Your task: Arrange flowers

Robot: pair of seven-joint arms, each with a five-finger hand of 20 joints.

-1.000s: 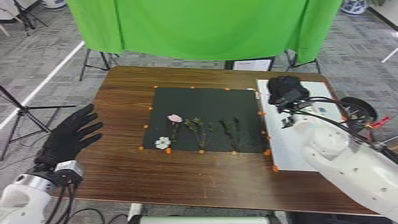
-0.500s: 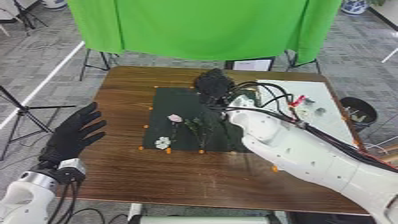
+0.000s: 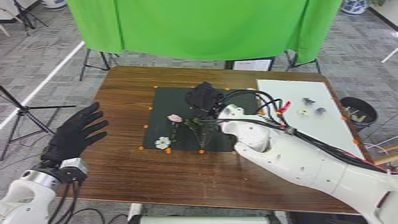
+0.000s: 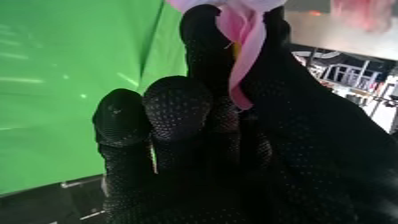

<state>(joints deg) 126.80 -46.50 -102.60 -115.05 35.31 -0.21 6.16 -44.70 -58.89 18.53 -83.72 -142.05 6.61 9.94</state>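
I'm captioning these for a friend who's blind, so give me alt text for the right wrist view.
The robot's right hand, in a black glove, pinches a pink flower between its thumb and a finger, one long petal hanging down along the glove. Behind it are a green cloth and a dark grey floor.

At the far side, a green cloth point(image 3: 204, 30) is hanging behind the brown table point(image 3: 142, 177). On the grey carpet point(image 3: 346, 50), a black tripod point(image 3: 25, 108) stands at the left, a dark round bin point(image 3: 360, 111) at the right, and a blue-and-white pot point(image 3: 354, 6) at the far right.
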